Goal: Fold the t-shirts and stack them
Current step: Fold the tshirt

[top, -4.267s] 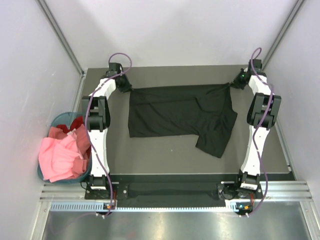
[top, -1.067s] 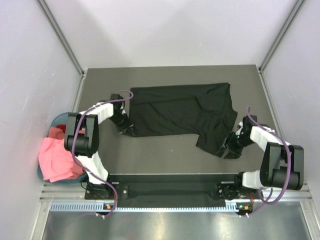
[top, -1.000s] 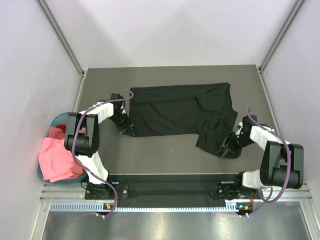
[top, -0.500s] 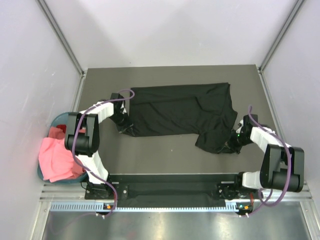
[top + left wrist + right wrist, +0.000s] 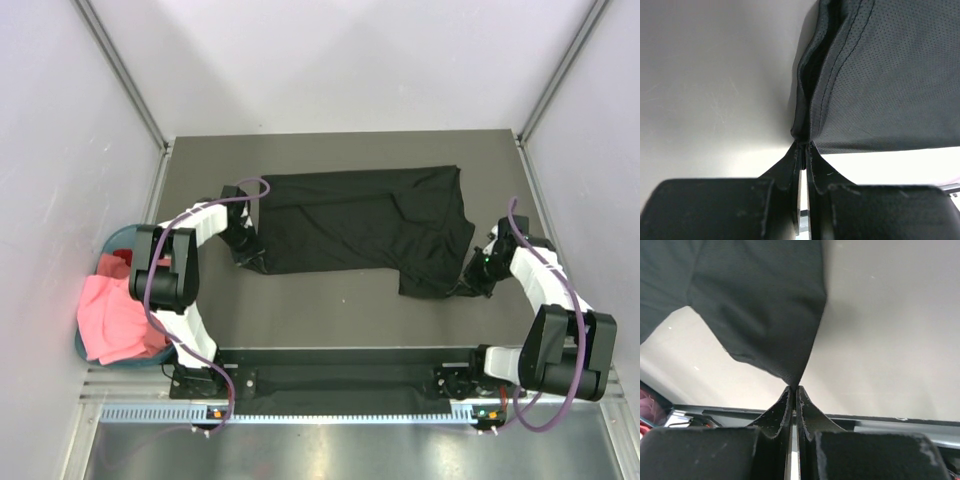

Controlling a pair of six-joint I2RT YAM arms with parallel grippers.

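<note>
The black t-shirt (image 5: 365,225) lies spread across the middle of the table. My left gripper (image 5: 250,262) is shut on its near left corner; the left wrist view shows the hem (image 5: 812,115) pinched at the fingertips (image 5: 804,145). My right gripper (image 5: 466,288) is shut on the shirt's near right corner, lifted a little; the right wrist view shows the cloth (image 5: 765,315) hanging from the jaws (image 5: 794,387). The pink t-shirt (image 5: 115,315) and a red one (image 5: 122,262) lie bunched in the basket.
The round teal basket (image 5: 120,238) stands off the table's left edge beside the left arm's base. White walls close in on the left, right and back. A metal rail (image 5: 350,375) runs along the near edge.
Since 4.3 s ago both grippers left the far corners and came to the near corners. In the last second the right gripper pulled its corner right and back, straightening the near right flap.
</note>
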